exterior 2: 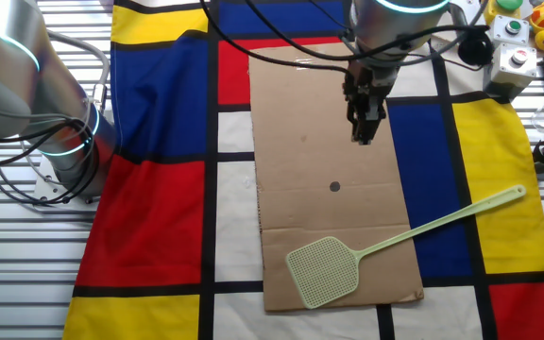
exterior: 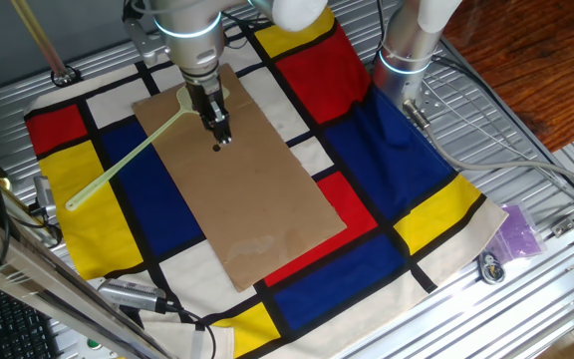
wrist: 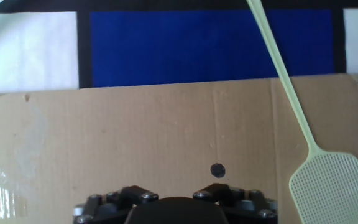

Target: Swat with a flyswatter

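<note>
The pale yellow-green flyswatter [exterior 2: 324,272] lies flat on the brown sheet [exterior 2: 300,123]. Its mesh head is on the sheet and its handle runs out over the blue and yellow cloth. It also shows in the one fixed view [exterior: 128,160] and at the right of the hand view [wrist: 331,185]. My gripper [exterior 2: 363,132] hangs above the sheet, apart from the swatter, with its fingers wide open and nothing in them. In the one fixed view the gripper [exterior: 217,130] stands just beside the swatter head. A small dark dot [exterior 2: 335,186] marks the sheet near the gripper.
A second arm's base [exterior 2: 64,142] stands at the cloth's edge. A box with coloured buttons [exterior 2: 518,47] and cables sit at one corner. A tan wooden rod [exterior: 43,40] leans at the back. A purple packet [exterior: 518,231] lies on the metal table.
</note>
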You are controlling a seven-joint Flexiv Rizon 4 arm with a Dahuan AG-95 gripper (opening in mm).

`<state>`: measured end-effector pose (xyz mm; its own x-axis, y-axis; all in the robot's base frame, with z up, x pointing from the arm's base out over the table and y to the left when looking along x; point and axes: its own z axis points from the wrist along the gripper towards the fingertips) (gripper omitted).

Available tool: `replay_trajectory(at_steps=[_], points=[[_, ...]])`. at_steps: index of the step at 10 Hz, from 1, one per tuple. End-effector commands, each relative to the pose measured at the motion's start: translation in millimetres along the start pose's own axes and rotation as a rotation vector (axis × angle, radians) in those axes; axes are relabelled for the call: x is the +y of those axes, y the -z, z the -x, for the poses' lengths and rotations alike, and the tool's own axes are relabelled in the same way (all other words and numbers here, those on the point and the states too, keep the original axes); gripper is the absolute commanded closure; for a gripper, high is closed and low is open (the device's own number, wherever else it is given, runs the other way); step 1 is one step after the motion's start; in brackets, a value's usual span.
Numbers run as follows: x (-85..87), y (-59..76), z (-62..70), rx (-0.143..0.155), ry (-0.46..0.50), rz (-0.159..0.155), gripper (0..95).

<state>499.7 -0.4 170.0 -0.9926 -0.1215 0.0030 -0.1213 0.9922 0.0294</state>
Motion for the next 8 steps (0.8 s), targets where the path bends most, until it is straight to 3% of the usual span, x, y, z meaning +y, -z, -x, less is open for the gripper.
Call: replay_trajectory(at_steps=[1, 5, 8], points=[[0.4, 0.1, 0.4, 0.009, 0.117, 0.025, 95.0], [0.2, 0.8, 2.3, 0.013, 0.121, 0.023, 95.0], [-14.9, -5.7, 19.5, 0.031, 0.141, 0.018, 95.0]])
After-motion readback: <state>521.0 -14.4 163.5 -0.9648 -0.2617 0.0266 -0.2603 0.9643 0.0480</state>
